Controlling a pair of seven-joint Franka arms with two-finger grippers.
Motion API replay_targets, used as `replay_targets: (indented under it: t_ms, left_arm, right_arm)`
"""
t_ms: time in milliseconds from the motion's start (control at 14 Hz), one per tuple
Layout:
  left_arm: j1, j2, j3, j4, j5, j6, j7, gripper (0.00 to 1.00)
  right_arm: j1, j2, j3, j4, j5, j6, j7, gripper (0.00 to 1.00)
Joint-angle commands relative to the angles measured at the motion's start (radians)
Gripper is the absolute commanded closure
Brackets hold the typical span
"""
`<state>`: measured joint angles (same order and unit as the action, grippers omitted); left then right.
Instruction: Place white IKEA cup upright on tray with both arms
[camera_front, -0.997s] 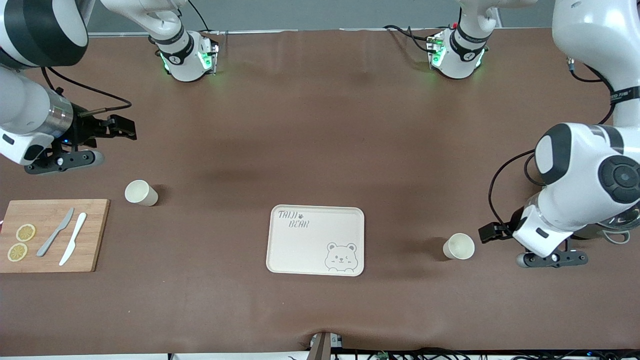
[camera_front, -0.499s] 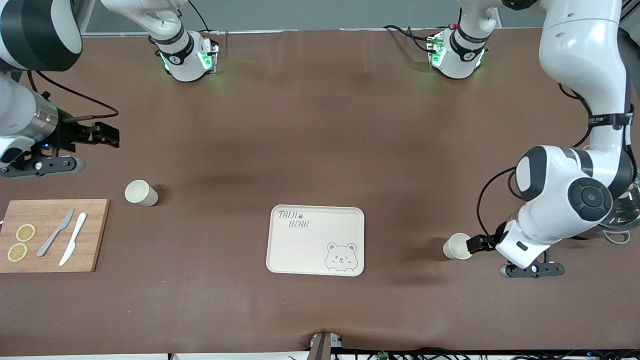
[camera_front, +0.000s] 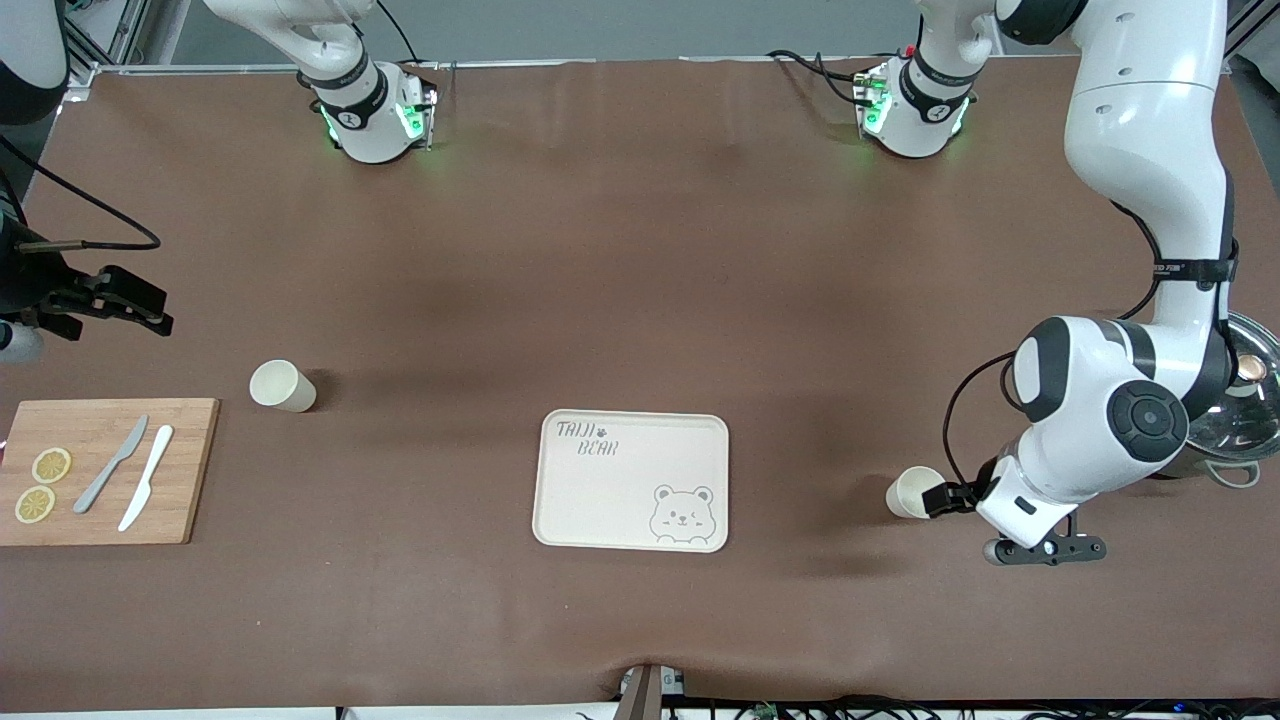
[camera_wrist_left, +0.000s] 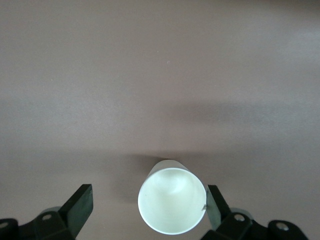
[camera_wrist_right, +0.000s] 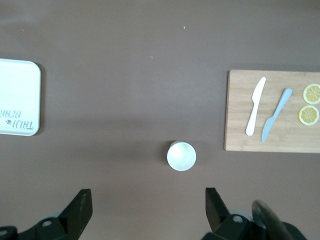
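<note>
Two white cups stand mouth up on the brown table. One cup is beside the cream tray toward the left arm's end. My left gripper is open above this cup, well clear of the table. In the left wrist view one finger looks close to its rim and the other stands well apart. The other cup stands toward the right arm's end. My right gripper is open and empty, up over the table edge, apart from that cup. The tray's corner shows in the right wrist view.
A wooden cutting board with two knives and two lemon slices lies near the second cup; it also shows in the right wrist view. A metal lidded pot sits at the left arm's end, partly hidden by the arm.
My left gripper has moved in toward the cup by the tray and is now still above it, coming down. My right gripper has drawn away toward the table's end, away from the other cup.
</note>
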<state>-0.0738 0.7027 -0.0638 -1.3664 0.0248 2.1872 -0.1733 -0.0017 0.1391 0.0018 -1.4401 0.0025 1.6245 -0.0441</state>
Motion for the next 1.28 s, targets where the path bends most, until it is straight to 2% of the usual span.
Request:
replay_targets:
  t_ms: [0, 427, 712, 1211]
  left_arm:
    - [0.005, 0.035, -0.004, 0.017, 0.017, 0.025, 0.009, 0.0]
    - [0.005, 0.057, -0.005, 0.012, 0.01, 0.04, -0.008, 0.0]
    - [0.011, 0.054, -0.004, -0.035, 0.01, 0.04, -0.012, 0.0]
    - [0.016, 0.051, -0.004, -0.068, 0.01, 0.04, -0.012, 0.0]
  right_arm:
    - [-0.003, 0.004, 0.007, 0.016, 0.013, 0.005, 0.009, 0.0]
    - [-0.017, 0.014, 0.006, 0.013, 0.017, 0.009, 0.01, 0.0]
    - [-0.033, 0.065, 0.004, 0.015, 0.001, 0.054, 0.009, 0.0]
    - [-0.046, 0.071, 0.006, 0.0, 0.017, 0.043, 0.01, 0.0]
